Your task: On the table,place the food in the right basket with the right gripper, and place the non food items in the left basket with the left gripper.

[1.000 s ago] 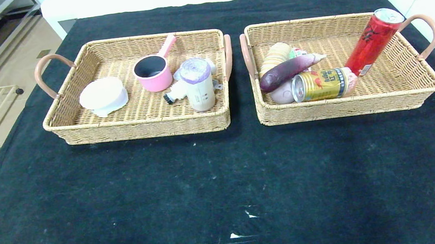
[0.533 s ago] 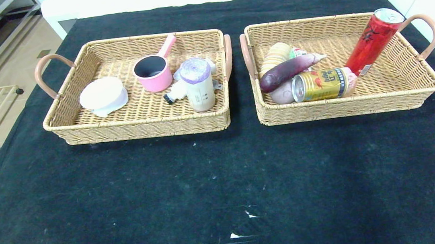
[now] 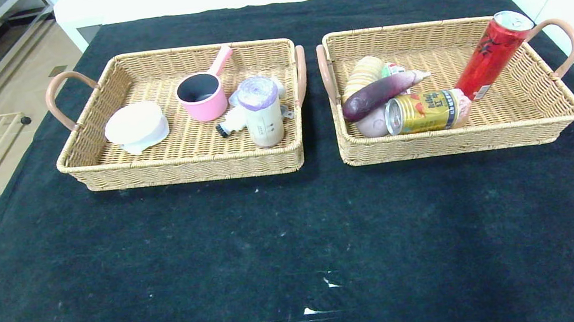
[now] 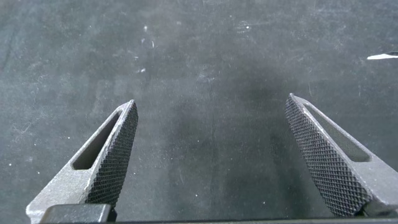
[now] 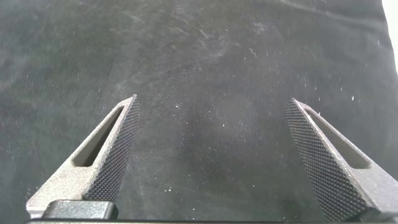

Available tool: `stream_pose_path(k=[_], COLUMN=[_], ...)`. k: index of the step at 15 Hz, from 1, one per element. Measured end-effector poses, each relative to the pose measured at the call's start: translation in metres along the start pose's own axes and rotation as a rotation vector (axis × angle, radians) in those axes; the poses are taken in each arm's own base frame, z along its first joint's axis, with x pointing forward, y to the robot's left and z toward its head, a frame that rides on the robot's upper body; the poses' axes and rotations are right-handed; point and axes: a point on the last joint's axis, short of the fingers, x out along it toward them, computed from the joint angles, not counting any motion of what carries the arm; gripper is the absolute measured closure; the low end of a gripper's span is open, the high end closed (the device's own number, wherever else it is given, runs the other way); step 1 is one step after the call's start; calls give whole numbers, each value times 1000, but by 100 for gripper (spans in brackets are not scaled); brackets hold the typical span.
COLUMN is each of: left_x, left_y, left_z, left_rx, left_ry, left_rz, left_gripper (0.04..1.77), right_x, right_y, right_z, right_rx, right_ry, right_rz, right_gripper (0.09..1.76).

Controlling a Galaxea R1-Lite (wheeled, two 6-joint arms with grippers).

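Your left gripper [image 4: 211, 158] hangs over bare black cloth of the table [image 3: 296, 245], its two cross-hatched fingers [image 4: 118, 149] spread wide with nothing between them; your right gripper [image 5: 211, 158] is posed the same way over another bare patch, fingers [image 5: 115, 149] wide apart and empty. Neither arm shows in the head view, so both baskets lie out ahead of your tools, well apart from them. The left basket [image 3: 106, 164], a shallow tan wicker tray with brown loop handles, holds a white lidded bowl [image 3: 136, 126] near its outer end, a pink saucepan [image 3: 201, 92] with its handle pointing to the far rim, and the beige cylinder roll [image 3: 261, 113] with a purple top standing upright. The white brush [image 3: 232, 120] lies just behind that roll, black bristles showing beside its base. The right basket [image 3: 528, 119], a matching wicker tray, holds the food crowded toward its inner end: the purple eggplant [image 3: 377, 95] lying across the pale potato [image 3: 371, 124], a ridged yellowish piece [image 3: 364, 73] behind it, and the short gold can [image 3: 423, 112] on its side, touching the potato. The slim green stick pack [image 3: 391, 69] is mostly hidden behind the eggplant. The tall red can [image 3: 492, 54] stands tilted against the far outer corner, beside the handle. The cloth shows white flecks near you.
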Motion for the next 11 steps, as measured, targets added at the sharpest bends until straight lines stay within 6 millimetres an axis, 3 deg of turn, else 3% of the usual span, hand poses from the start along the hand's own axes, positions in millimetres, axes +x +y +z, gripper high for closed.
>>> stream_pose_path(k=[11], left_x=[0], left_y=[0], left_z=[-1], left_rx=[-21], left_ry=[0], left_rz=[0], left_gripper=[9], right_x=[0], right_y=[-1], right_z=[0], right_rx=[88], right_ry=[6], right_rz=[-28], right_gripper=[14])
